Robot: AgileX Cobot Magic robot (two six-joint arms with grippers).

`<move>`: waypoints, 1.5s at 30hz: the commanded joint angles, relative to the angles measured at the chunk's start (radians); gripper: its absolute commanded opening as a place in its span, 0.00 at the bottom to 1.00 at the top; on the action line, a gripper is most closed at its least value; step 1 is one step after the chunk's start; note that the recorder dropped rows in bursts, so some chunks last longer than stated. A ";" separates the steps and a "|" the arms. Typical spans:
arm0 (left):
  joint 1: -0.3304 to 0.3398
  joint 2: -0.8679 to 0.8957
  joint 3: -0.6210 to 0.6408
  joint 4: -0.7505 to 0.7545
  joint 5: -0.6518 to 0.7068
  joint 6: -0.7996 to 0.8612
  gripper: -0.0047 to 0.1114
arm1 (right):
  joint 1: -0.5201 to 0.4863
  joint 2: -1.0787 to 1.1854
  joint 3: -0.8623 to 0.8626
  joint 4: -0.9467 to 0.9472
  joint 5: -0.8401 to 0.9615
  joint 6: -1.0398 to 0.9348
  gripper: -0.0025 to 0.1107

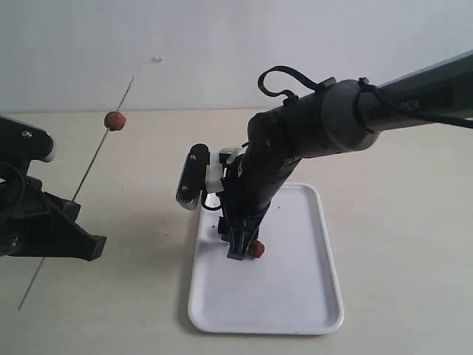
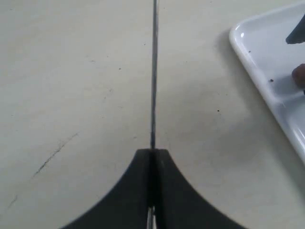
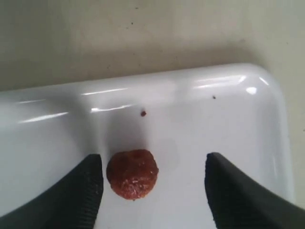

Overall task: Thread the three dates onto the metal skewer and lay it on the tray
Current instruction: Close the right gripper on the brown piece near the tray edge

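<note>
Pale beige tabletop is filling the scene, with a plain white wall rising behind it. Exterior view, read from front to back.

At 6 o'clock, nearest the camera, the white tray is lying flat with its long axis running toward 12 o'clock. A few dark specks are showing on its floor. Toward the tray's 9 o'clock side, about halfway along it, the right gripper is pointing down at a slant. Its fingertips are either touching the tray floor or hovering just above it; which of the two cannot be told. Its jaws are standing wide apart and are gripping nothing. Between them the loose date is resting on the tray, just beside one finger and well apart from the other. The right arm is entering from 2 o'clock and bending down over the tray's far end.

At 8 o'clock the left gripper is hanging over the tabletop, well apart from the tray, with its jaws pressed together on the metal skewer. The skewer is tilting from 7 o'clock up toward 11 o'clock, passing through the closed jaws and extending on both sides of them. Near its far, upper end, at 10 o'clock, the threaded date is sitting on the rod, with a short bare tip projecting beyond it against the wall.
</note>
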 commanded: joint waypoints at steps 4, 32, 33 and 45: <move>0.002 -0.008 0.003 -0.007 -0.008 0.003 0.04 | 0.001 0.030 -0.009 0.001 -0.016 -0.011 0.55; 0.002 -0.008 0.003 -0.007 -0.008 0.003 0.04 | 0.001 0.040 -0.009 -0.026 0.040 0.045 0.55; 0.002 -0.008 0.003 -0.007 -0.008 0.003 0.04 | 0.001 0.040 -0.009 -0.026 0.044 0.045 0.55; 0.002 -0.008 0.003 -0.007 -0.008 0.003 0.04 | 0.001 0.040 -0.009 -0.026 0.050 0.070 0.36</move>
